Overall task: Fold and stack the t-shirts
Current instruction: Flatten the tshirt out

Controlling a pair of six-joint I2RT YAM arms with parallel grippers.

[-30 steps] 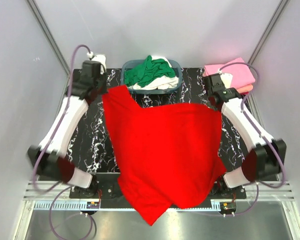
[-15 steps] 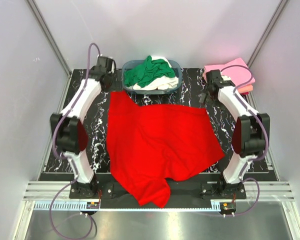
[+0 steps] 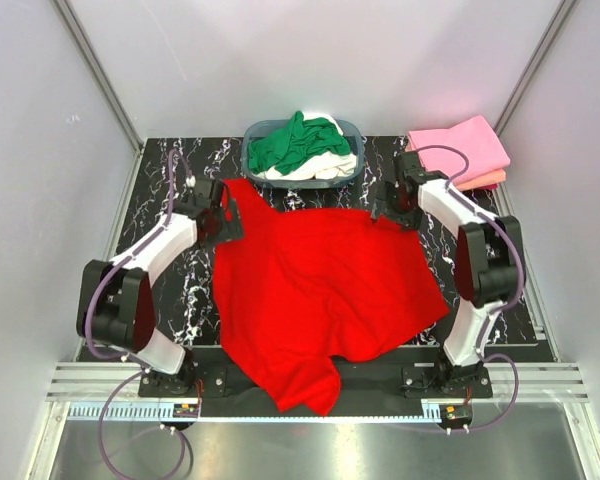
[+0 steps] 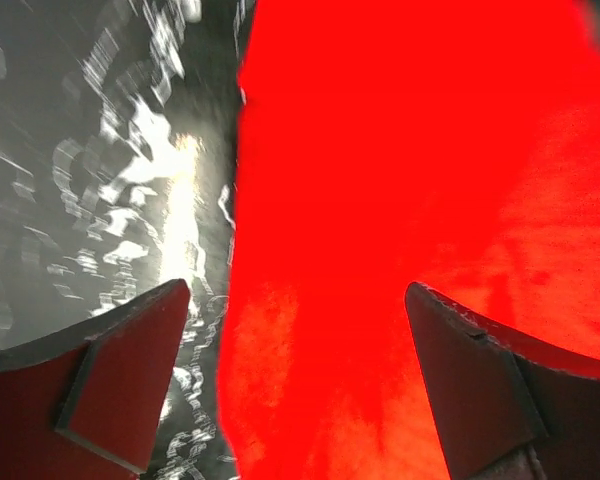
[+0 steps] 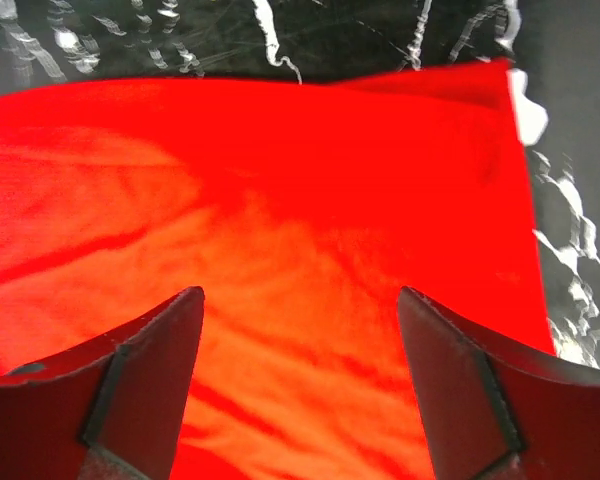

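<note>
A bright red t-shirt lies spread over the black marble table, rumpled, with its near part hanging past the front edge. My left gripper hovers at the shirt's far left edge. In the left wrist view the left gripper is open, with red cloth below and nothing between the fingers. My right gripper is at the far right corner. It too stands open just above the red cloth. Green and white t-shirts fill the basket. Pink and salmon ones lie folded and stacked at the back right.
The blue-grey basket stands at the back middle of the table, just beyond the red shirt. White walls with metal posts enclose the table. Bare marble shows on the left and right sides, under the arms.
Both grippers let go of the red shirt's far corners and opened. The shirt dropped flat with its near part still hanging past the front edge. Both arms have swung in low over its far edge.
</note>
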